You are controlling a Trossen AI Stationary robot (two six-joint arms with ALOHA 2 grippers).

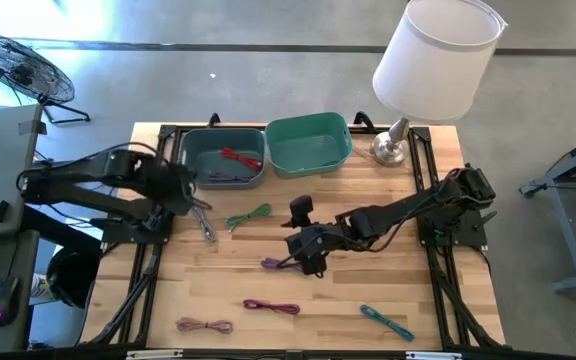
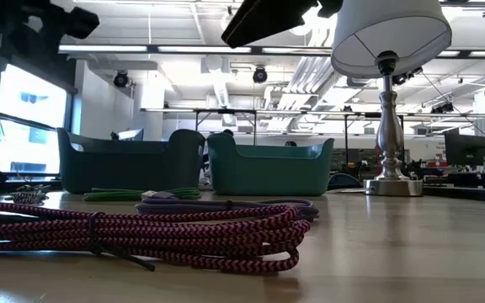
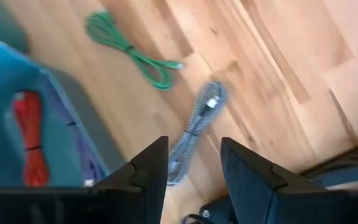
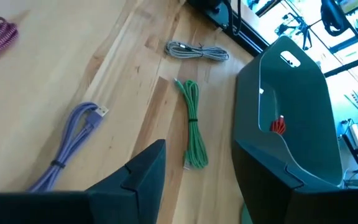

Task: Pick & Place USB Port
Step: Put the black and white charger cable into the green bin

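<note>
Cables lie scattered on the counter (image 1: 408, 290); right tool (image 1: 311, 262), fingers parted and empty, hovers beside the purple cable (image 1: 273, 263); left tool (image 1: 196, 203), also parted and empty, hangs above the grey cable (image 1: 208, 228) near the blue bin (image 1: 193, 140).

Daylight fills the room: in the low view, windows left of the blue bin (image 2: 130, 160) glow pale, and ceiling strip lights behind the lamp (image 2: 386, 93) burn white. The pink braided cable (image 2: 133, 236) nearest that camera is sharp, while the purple cable (image 2: 226, 204) behind it and the far room soften. From above, the wooden worktop (image 1: 408, 290) is evenly lit, with only faint shadows under the arms, and the floor beyond the lamp looks washed out. The left wrist view is slightly soft, the grey cable (image 3: 194, 127) and green cable (image 3: 135, 53) still clear. In the right wrist view, windows beyond the bin are blown out to cyan.
</note>
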